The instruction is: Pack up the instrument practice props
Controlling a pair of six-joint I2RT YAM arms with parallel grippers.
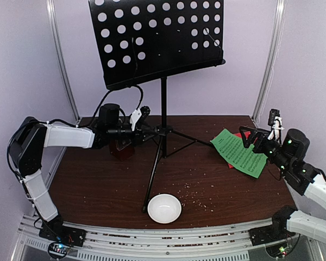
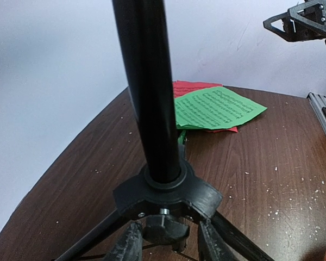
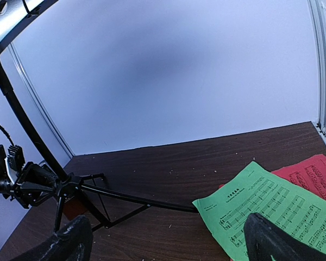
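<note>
**Left pincer at the stand's leg joint, right pincer spread above the sheets**

We see the music stand (image 1: 163, 98) upright in the middle of the surface (image 1: 98, 185), its three legs spread. The left pincer (image 2: 167, 243) comes in from the left at the joint where the legs meet the pole. Its fingers (image 2: 129, 244) stand partly apart on either side of that joint, and we cannot tell whether they press on it. The metronome (image 1: 122, 150) sits on the surface just under that arm, partly hidden by it. On the right, the green sheet (image 1: 240, 153) lies flat on top of the red sheet (image 3: 309, 174), which peeks out at its edge. The right pincer (image 3: 168, 244) hovers above the green sheet, spread wide and holding nothing. A white bowl (image 1: 164, 208) rests near the front edge.
</note>
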